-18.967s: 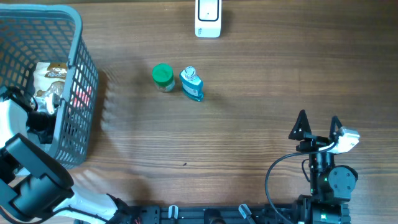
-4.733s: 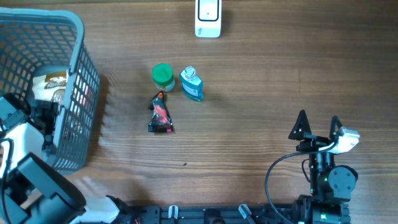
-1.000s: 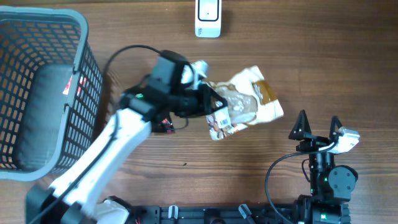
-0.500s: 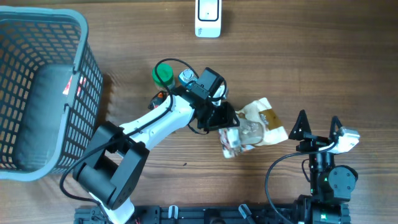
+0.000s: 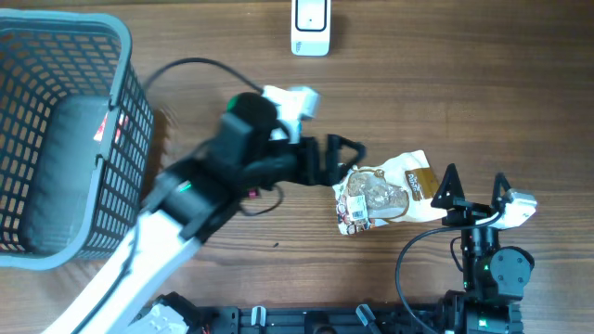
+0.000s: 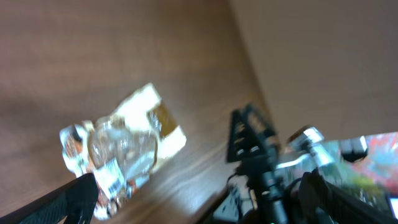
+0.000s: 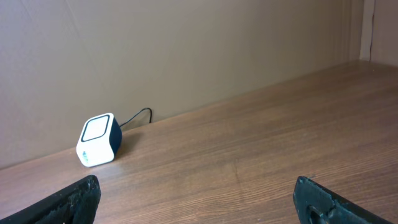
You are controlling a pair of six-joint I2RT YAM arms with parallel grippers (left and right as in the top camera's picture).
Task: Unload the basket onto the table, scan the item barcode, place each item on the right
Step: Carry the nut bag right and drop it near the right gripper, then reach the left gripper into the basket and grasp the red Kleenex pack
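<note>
Just beyond the left end effector [image 5: 349,158], the snack bag [image 5: 385,188] is lying crumpled on the counter [image 5: 464,93]. It is sitting apart from those fingers, which are standing wide and holding nothing. It is also sitting just beside the right end effector [image 5: 475,176], which is likewise gaping wide and empty.

To my eye the job now is getting a fresh hold for scanning. Whichever arm is taking it should be pinching a plain edge, leaving uncovered the white label [image 5: 351,211] on the end nearer the left end effector. That label should then be turning squarely toward the scanner [image 5: 310,23], which is waiting well apart, far past the left end effector. Crinkly film will be flexing, so keeping it taut matters.

The left wrist view is smearing badly, so the label's print is unreadable. The left arm is covering whatever is lying beneath it, and the right wrist camera is not catching the bag at all.
</note>
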